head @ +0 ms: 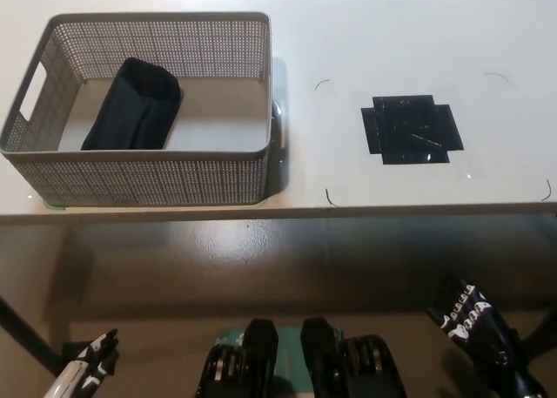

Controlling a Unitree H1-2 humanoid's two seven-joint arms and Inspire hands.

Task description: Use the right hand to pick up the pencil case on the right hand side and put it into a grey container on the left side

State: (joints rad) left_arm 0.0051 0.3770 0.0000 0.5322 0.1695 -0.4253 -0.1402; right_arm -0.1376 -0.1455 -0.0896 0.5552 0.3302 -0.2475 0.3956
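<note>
A black pencil case (132, 107) lies inside the grey mesh container (139, 176) on the table's left side, leaning toward the back right. My black right hand (474, 324) hangs below the table's front edge at the lower right, holding nothing, fingers close together. At the bottom left corner my white left hand (87, 367) rests low, only partly in view.
A black cross-shaped tape mark (411, 129) sits on the white table (392, 32) at the right. Thin curved marks ring that patch. The table's front edge (348, 211) runs across the middle of the view, with floor below it.
</note>
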